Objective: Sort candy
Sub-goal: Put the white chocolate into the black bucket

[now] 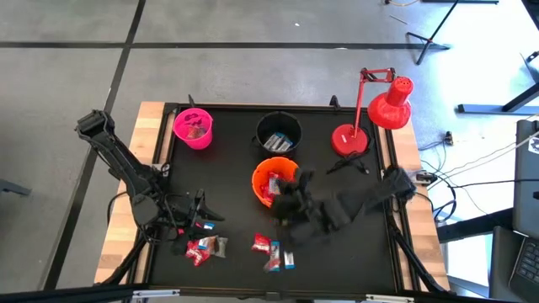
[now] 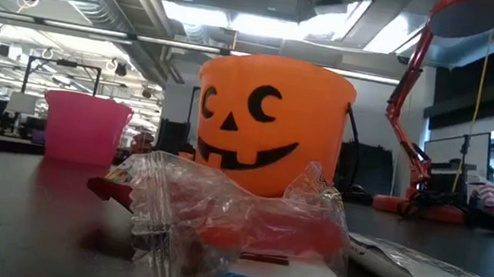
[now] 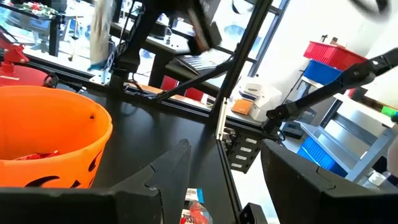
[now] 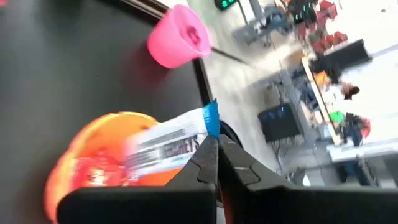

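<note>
Wrapped candy lies near the table's near edge: red packets (image 1: 205, 247), another red packet (image 1: 263, 245) and a blue-and-white bar (image 1: 280, 260). The low view shows them close up (image 2: 236, 223). My right gripper (image 1: 288, 192) is above the orange pumpkin bucket (image 1: 271, 179), shut on a blue-and-white candy bar (image 4: 165, 146). My left gripper (image 1: 199, 220) is open and empty, low over the table beside the red packets. Its wrist view shows a candy (image 3: 195, 211) between its spread fingers and the orange bucket (image 3: 50, 137) ahead. My right gripper pinches the bar at its blue end (image 4: 210, 122) between the free ends of its two fingers (image 4: 205, 158). The rest of the bar sticks out past the fingertips, lifted clear, over the orange bucket (image 4: 93, 165), which holds red packets.
A pink bucket (image 1: 194, 128) and a black bucket (image 1: 279, 132) stand at the far side. A red desk lamp (image 1: 370, 118) stands at the far right. In the low view the pink bucket (image 2: 84, 127) and lamp (image 2: 420, 133) flank the orange bucket (image 2: 268, 122).
</note>
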{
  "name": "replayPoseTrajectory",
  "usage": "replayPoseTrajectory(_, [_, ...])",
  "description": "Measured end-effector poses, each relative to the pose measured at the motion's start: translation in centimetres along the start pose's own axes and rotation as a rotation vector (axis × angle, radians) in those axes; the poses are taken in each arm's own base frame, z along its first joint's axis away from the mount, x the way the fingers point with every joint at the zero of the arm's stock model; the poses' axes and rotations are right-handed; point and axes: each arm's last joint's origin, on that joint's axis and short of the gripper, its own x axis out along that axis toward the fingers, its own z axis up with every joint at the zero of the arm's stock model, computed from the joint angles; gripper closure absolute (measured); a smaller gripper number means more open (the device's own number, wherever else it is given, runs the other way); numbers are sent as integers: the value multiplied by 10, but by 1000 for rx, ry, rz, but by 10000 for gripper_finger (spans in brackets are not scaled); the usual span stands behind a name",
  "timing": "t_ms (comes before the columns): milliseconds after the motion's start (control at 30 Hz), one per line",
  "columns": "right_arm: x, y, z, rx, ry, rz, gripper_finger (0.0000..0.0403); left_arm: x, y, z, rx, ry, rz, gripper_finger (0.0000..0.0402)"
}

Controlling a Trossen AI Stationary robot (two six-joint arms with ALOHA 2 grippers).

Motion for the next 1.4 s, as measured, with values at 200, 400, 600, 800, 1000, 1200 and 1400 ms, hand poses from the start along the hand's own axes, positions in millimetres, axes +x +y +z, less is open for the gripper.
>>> replayPoseTrajectory(200, [29, -48, -1, 93, 45, 57, 403, 0, 0, -1, 6, 9, -3, 218])
replayPoseTrajectory(400, [60, -57, -2, 155, -61, 185, 403, 0, 1, -3, 25, 29, 6, 218])
replayPoseTrajectory(600, [89, -74, -33, 306, -189, 261, 403, 0, 2, -6, 21, 51, 16, 218])
replayPoseTrajectory(800, [113, -102, -88, 555, -316, 224, 403, -1, 3, -8, 36, 62, 25, 218])
replayPoseTrajectory(1000, [142, -127, -137, 773, -359, 148, 403, -1, 4, -7, 38, 50, 52, 218])
replayPoseTrajectory(1200, [161, -142, -154, 830, -283, 84, 403, -1, 5, -7, 40, 37, 78, 218])
replayPoseTrajectory(1400, [164, -144, -156, 872, -275, 81, 376, -1, 5, -7, 38, 36, 78, 218])
